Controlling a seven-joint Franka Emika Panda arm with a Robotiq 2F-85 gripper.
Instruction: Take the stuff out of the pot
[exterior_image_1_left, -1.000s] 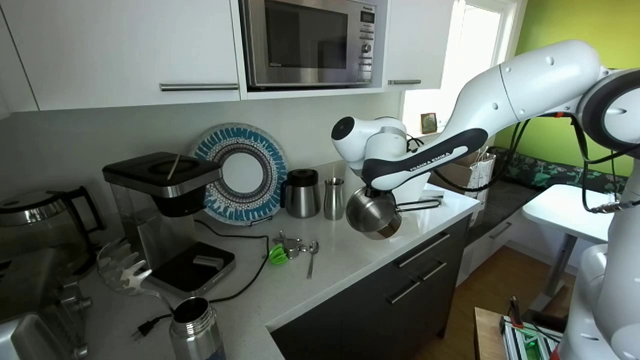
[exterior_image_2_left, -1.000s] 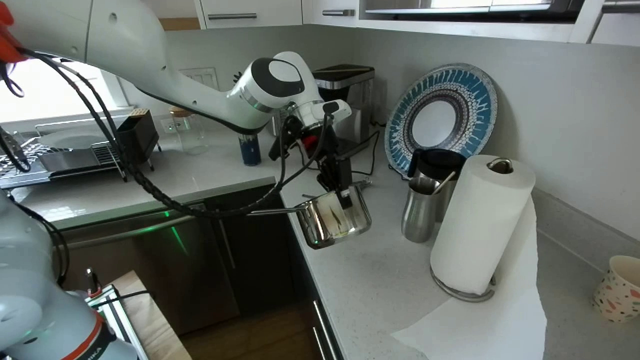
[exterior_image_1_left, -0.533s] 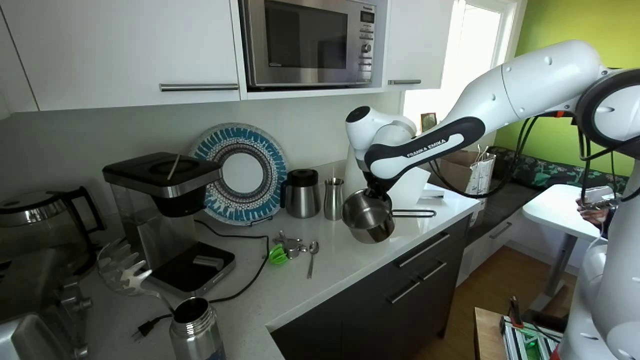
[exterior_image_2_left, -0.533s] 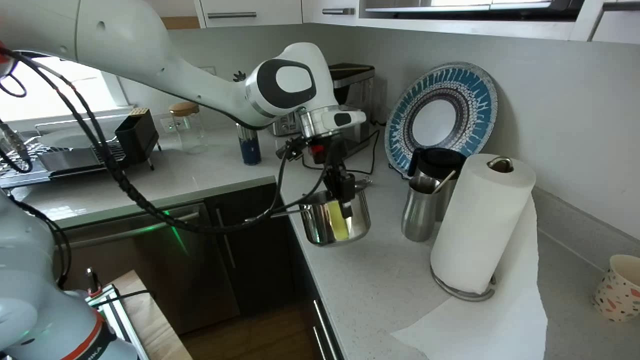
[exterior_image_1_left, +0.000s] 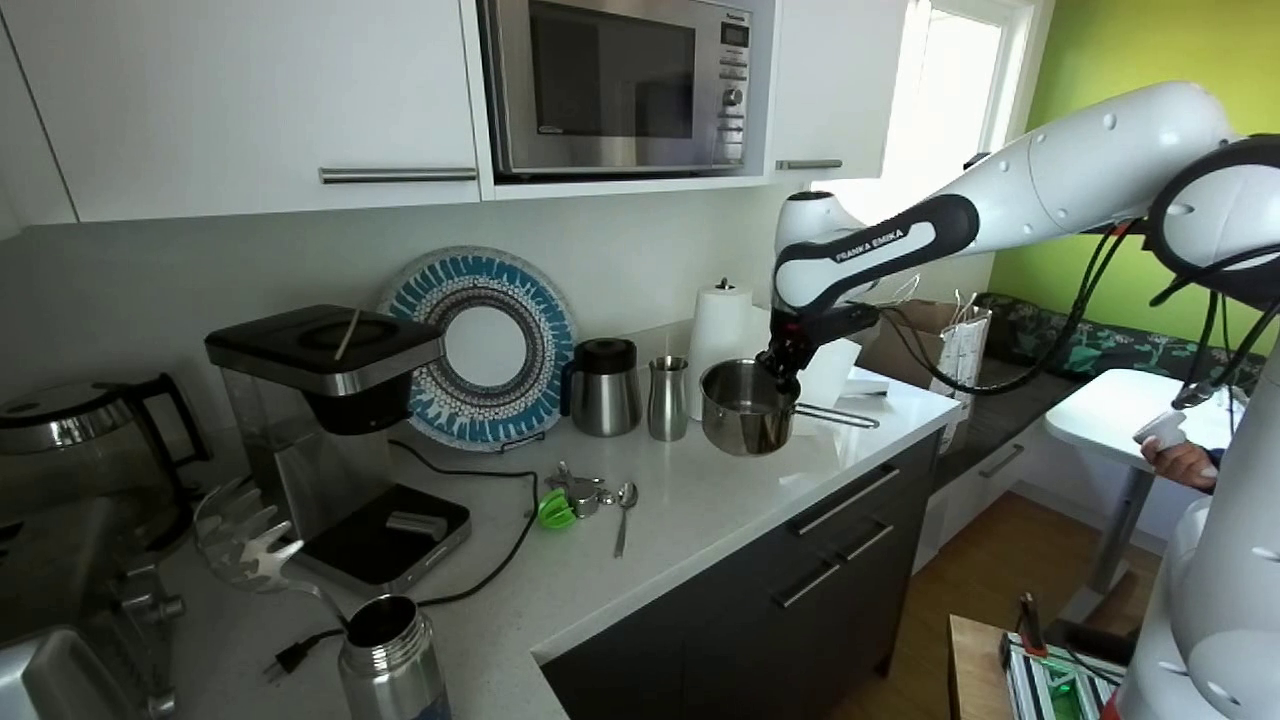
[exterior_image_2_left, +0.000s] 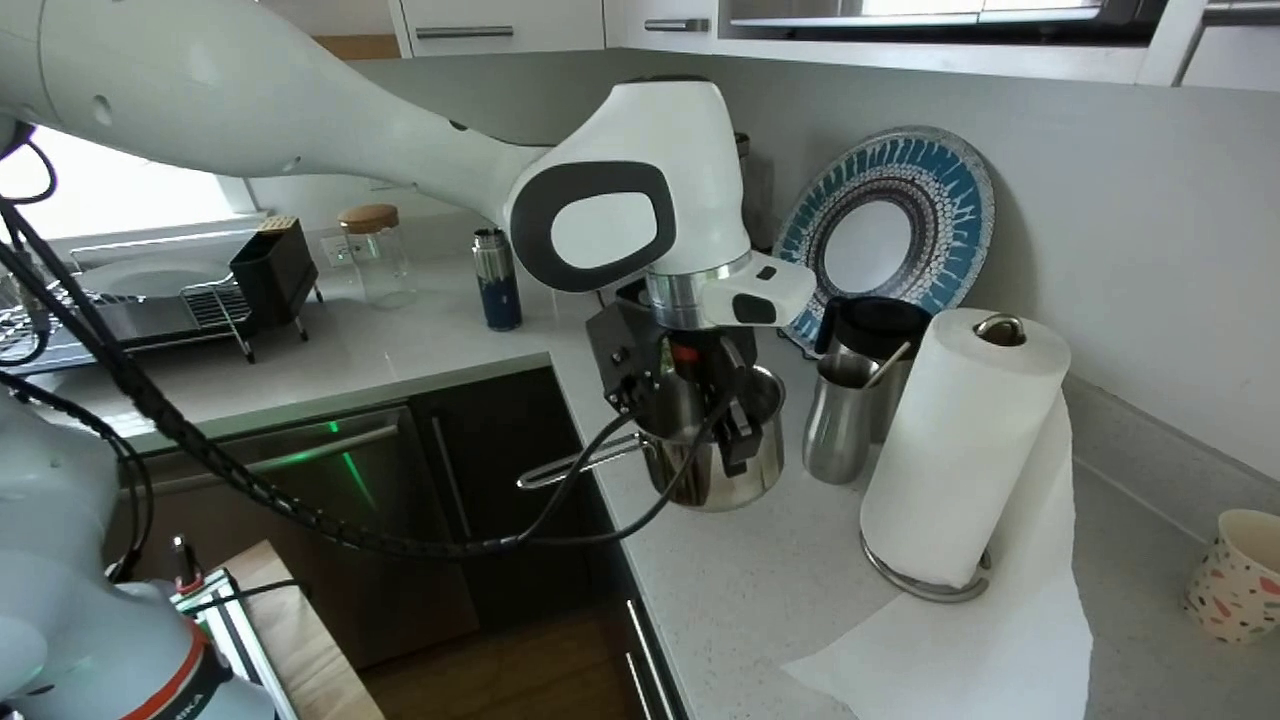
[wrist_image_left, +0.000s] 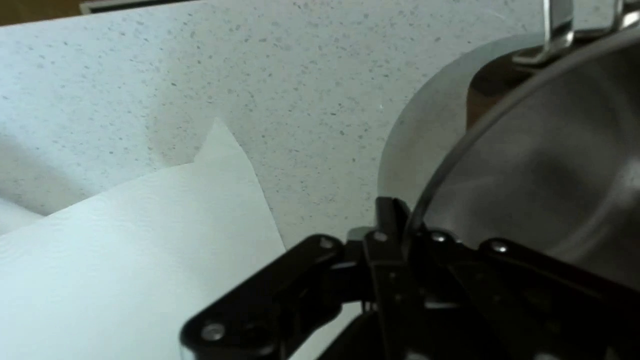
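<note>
Two-fingered and nearly closed, pinching in the gripper (wrist_image_left: 410, 227) the pot (exterior_image_1_left: 750, 432) by its rim, leaving the whereabouts of the stuff untellable, hovering over the counter (exterior_image_2_left: 740, 595), near a steel jug (exterior_image_1_left: 668, 402) and a paper towel roll (exterior_image_2_left: 955, 465)

In an exterior view the gripper (exterior_image_1_left: 784, 374) clasps the pot (exterior_image_1_left: 745, 430) at its rim, near a narrow steel vessel (exterior_image_1_left: 668, 402).

Windows (exterior_image_1_left: 950, 90) blown out white in both exterior views; wrist view: claw (wrist_image_left: 407, 229) near-black, pot (wrist_image_left: 540, 165) blurred.
</note>
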